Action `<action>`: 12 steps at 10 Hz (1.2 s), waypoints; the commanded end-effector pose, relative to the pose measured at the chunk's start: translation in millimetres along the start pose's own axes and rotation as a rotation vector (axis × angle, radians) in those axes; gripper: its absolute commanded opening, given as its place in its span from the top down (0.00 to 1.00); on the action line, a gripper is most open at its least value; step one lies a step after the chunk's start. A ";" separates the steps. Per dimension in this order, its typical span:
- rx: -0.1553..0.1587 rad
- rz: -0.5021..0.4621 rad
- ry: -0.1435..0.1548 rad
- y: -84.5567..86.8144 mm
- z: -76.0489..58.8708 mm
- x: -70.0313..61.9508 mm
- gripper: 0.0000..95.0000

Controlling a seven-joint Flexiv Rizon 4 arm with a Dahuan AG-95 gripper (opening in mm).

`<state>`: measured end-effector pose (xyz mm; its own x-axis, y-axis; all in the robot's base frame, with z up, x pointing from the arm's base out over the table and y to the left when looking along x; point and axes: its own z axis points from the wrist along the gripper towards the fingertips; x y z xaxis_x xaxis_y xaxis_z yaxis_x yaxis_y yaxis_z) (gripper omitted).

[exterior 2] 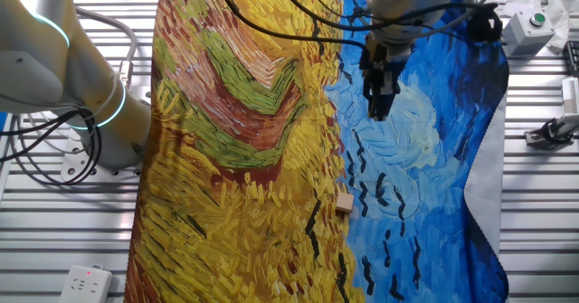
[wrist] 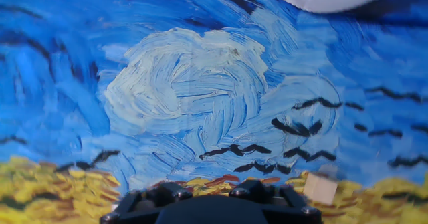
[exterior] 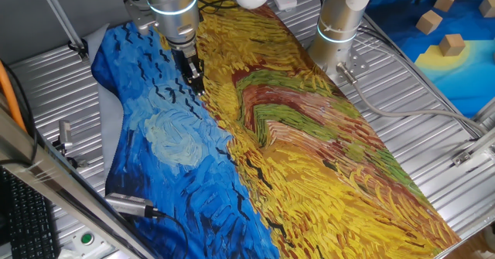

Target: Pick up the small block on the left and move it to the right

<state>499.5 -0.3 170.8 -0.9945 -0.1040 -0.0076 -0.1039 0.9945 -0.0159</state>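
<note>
Pincer (exterior 2: 380, 99) hangs empty over the painted cloth (exterior 2: 271, 158) on the ribbed metal worktop (exterior 2: 63, 231), opening unclear; small block (exterior 2: 344, 203) lies apart.

- One small block (exterior 2: 344, 203) on my cloth, a pale cube at the seam of yellow and blue; the hand view shows it too (wrist: 320, 188).
- One painted cloth (exterior: 309, 166) across the table, part blue swirls, part yellow field.
- One arm with glowing rings: mine (exterior: 172, 8), its base standing off the cloth's edge.
- One gripper (exterior 2: 380, 90) on my arm.
- At least three wooden blocks (exterior: 452, 45) on the blue surface in the far right corner of one fixed view.
- One grey box with a green button (exterior 2: 529, 27).
- One white power strip (exterior 2: 86, 283) at the near edge.
</note>
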 end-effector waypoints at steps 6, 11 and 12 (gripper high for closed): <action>0.033 -0.166 0.035 0.3 1.8 -0.8 1.00; 0.033 -0.168 0.034 0.3 1.7 -0.7 1.00; 0.033 -0.166 0.034 0.3 1.7 -0.7 1.00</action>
<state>497.4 -0.1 170.1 -0.9647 -0.2619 0.0280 -0.2629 0.9637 -0.0471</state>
